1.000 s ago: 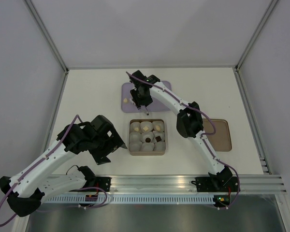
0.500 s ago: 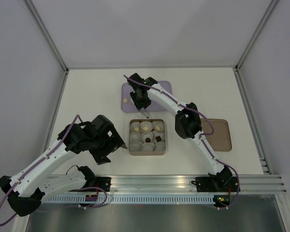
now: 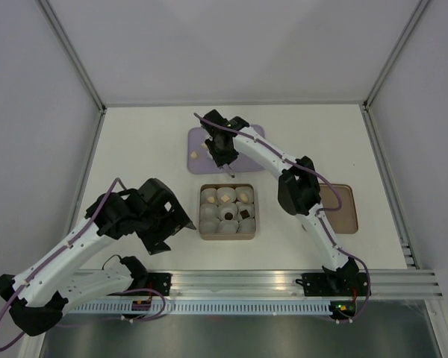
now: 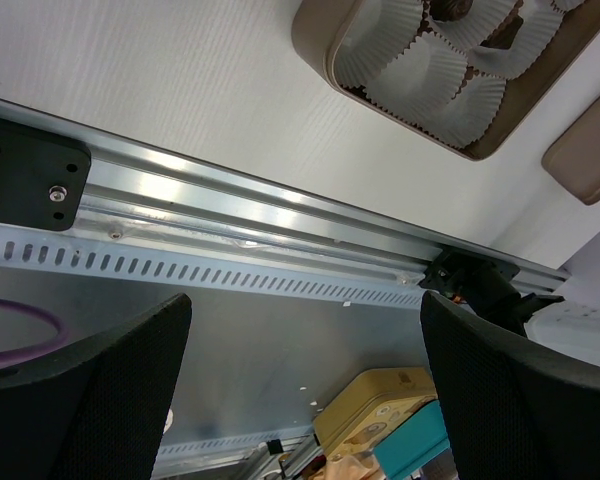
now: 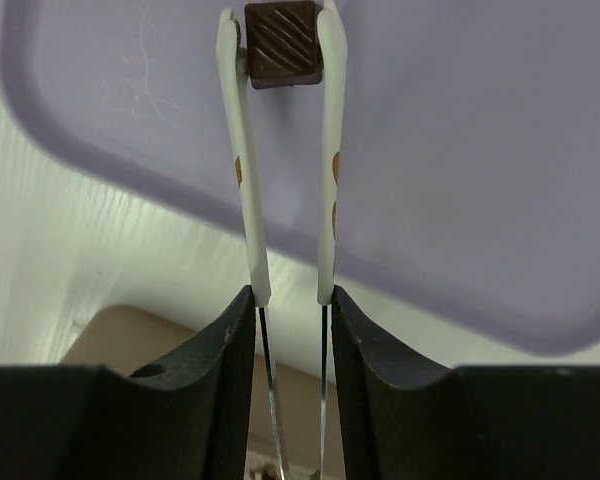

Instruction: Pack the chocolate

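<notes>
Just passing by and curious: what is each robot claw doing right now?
Left gripper: open, holding nothing.
Right gripper: shut on slim white-tipped metal tongs, which pinch a dark brown ribbed square chocolate.

Overhead view: bright, even, diffuse light from above; white bench (image 3: 134, 149) nearly washed out, only faint soft shadows beside arms; strip below near edge darker. Left wrist view: glare streaks along aluminium rail (image 4: 280, 215); left fingers (image 4: 80, 400) dark, soft-edged in lower corners. Right wrist view: right fingers (image 5: 210, 370) blurred, underexposed up close; tongs (image 5: 248, 180) and chocolate (image 5: 283, 45) sharp; mild sheen on lilac tray (image 5: 480, 150).
</notes>
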You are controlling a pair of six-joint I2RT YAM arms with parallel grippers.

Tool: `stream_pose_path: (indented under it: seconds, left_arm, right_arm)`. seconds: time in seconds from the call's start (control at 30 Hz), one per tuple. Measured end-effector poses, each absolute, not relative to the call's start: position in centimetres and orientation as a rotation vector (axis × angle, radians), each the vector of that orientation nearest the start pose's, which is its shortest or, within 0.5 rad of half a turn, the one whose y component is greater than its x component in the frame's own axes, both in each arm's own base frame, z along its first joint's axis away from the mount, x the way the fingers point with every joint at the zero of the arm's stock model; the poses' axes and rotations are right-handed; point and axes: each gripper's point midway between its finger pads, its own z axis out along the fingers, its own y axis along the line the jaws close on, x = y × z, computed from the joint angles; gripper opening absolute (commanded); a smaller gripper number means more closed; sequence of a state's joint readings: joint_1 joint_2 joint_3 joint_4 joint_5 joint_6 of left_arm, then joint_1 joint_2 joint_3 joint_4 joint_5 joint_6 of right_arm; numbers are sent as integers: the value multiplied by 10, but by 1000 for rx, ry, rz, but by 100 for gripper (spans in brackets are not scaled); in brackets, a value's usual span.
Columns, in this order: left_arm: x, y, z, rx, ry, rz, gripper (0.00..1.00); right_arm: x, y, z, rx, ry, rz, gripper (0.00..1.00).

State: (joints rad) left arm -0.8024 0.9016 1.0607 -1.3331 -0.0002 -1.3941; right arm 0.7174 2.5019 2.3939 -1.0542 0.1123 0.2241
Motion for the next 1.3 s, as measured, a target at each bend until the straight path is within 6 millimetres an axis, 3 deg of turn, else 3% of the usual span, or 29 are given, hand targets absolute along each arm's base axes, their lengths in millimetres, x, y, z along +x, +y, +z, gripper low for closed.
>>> stream_pose_path:
  seconds: [0.17, 0.3, 0.4, 0.5, 0.63, 0.73, 0.8, 0.93, 1.13, 1.3]
  left_arm:
    - [93, -156, 189, -846, 2774, -551, 100]
    - [93, -155, 190, -844, 2770, -556, 100]
    - [93, -156, 192, -844, 2768, -561, 100]
    - [95, -157, 195, -842, 2761, -572, 100]
    - [95, -158, 196, -841, 2760, -575, 100]
    - [95, -158, 196, -842, 2761, -573, 100]
    - [95, -158, 196, -842, 2761, -573, 100]
    - [95, -158, 196, -841, 2761, -573, 100]
    - [95, -158, 196, -841, 2762, -574, 100]
    - [95, -158, 196, -841, 2762, -574, 99]
  right_arm:
    - [400, 335, 109, -654, 2594, 152, 26]
    - [376, 322, 167, -670, 2506, 211, 26]
    - [345, 313, 200, -706, 2455, 256, 26]
    - [292, 311, 217, -788, 2427, 299, 26]
    - [204, 310, 203, -940, 2465, 376, 27]
    - [159, 303, 183, -1015, 2527, 380, 27]
    - [143, 302, 171, -1038, 2563, 367, 27]
    - [136, 313, 159, -1035, 2591, 358, 27]
    - [153, 334, 133, -1000, 2628, 268, 28]
    - [157, 336, 120, -986, 2650, 220, 29]
